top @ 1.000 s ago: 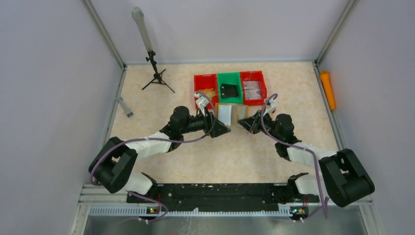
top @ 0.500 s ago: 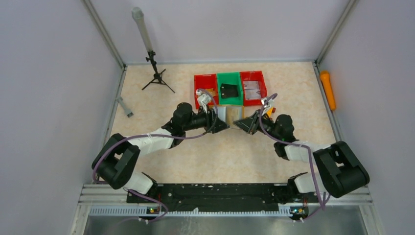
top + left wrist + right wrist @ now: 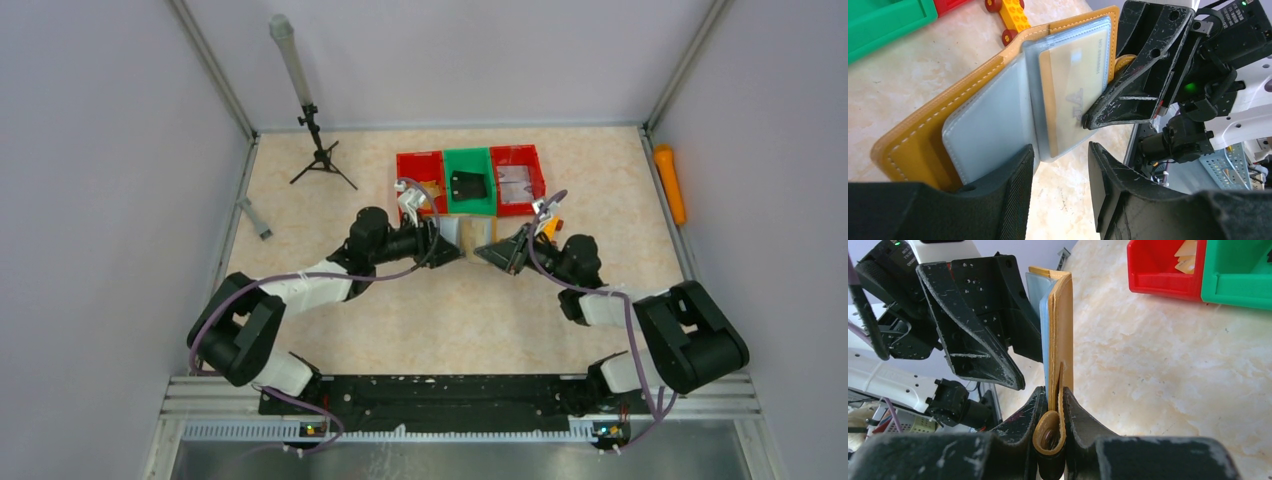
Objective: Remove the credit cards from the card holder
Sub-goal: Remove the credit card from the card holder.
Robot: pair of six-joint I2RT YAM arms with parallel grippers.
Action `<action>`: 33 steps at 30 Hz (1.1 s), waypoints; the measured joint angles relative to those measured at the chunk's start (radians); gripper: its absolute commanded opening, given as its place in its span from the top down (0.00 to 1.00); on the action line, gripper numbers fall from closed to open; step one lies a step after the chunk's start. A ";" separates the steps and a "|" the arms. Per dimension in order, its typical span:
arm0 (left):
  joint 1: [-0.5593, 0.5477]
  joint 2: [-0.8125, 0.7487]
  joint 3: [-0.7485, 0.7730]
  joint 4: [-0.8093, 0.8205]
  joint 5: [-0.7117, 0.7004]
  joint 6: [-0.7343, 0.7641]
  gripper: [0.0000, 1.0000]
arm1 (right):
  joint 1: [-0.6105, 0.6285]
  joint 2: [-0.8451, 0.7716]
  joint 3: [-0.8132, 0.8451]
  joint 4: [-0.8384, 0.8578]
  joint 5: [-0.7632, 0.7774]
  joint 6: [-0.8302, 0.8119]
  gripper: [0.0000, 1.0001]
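Observation:
The card holder [image 3: 474, 232], a mustard-brown wallet with grey clear sleeves, is held up on edge between my two grippers, just in front of the bins. A tan credit card [image 3: 1075, 82] sits inside one sleeve. My right gripper [image 3: 1058, 392] is shut on the card holder's [image 3: 1060, 330] edge at its snap tab. Open below the card holder [image 3: 913, 145], my left gripper [image 3: 1060, 150] has a sleeve corner at the tip of its left finger and bare table showing in the gap. Seen from above, my left gripper [image 3: 452, 243] and right gripper [image 3: 497, 248] face each other.
Three bins stand behind: a red one [image 3: 420, 178] with loose tan cards [image 3: 1188, 255], a green one [image 3: 468, 182] holding a black object, another red one [image 3: 517, 180]. A yellow toy block with red ends [image 3: 1007, 15] lies nearby. A tripod [image 3: 320, 155] stands far left, an orange cylinder [image 3: 670, 183] far right.
My left gripper has moved in toward the card holder and narrowed its jaws. The card holder has shifted slightly to the left and stands more on edge. The right grip is unchanged.

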 measured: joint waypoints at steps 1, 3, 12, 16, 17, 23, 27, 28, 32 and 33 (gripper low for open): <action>0.003 0.000 0.000 0.005 0.005 -0.003 0.54 | 0.000 0.000 0.000 0.006 0.000 0.003 0.97; 0.009 0.000 0.000 0.014 0.015 -0.010 0.57 | 0.000 0.003 -0.002 0.028 -0.005 0.011 0.97; 0.027 0.005 0.000 0.067 0.056 -0.059 0.57 | 0.000 0.026 -0.005 0.097 -0.031 0.048 0.96; 0.034 0.015 -0.001 0.087 0.072 -0.080 0.63 | 0.000 0.039 -0.005 0.119 -0.041 0.059 0.96; 0.036 0.016 -0.001 0.087 0.073 -0.084 0.65 | 0.000 0.044 -0.005 0.129 -0.045 0.066 0.96; 0.051 0.022 -0.005 0.117 0.099 -0.112 0.72 | 0.000 0.084 -0.005 0.202 -0.068 0.108 0.96; 0.056 0.048 -0.004 0.154 0.126 -0.136 0.70 | -0.001 0.084 -0.005 0.208 -0.072 0.118 0.96; 0.058 0.056 -0.004 0.165 0.133 -0.143 0.69 | -0.001 0.084 -0.005 0.208 -0.072 0.118 0.96; 0.062 0.089 -0.003 0.200 0.164 -0.170 0.72 | 0.000 0.088 -0.005 0.205 -0.076 0.118 0.95; 0.063 0.097 -0.003 0.209 0.171 -0.176 0.74 | 0.000 0.091 -0.005 0.205 -0.076 0.118 0.95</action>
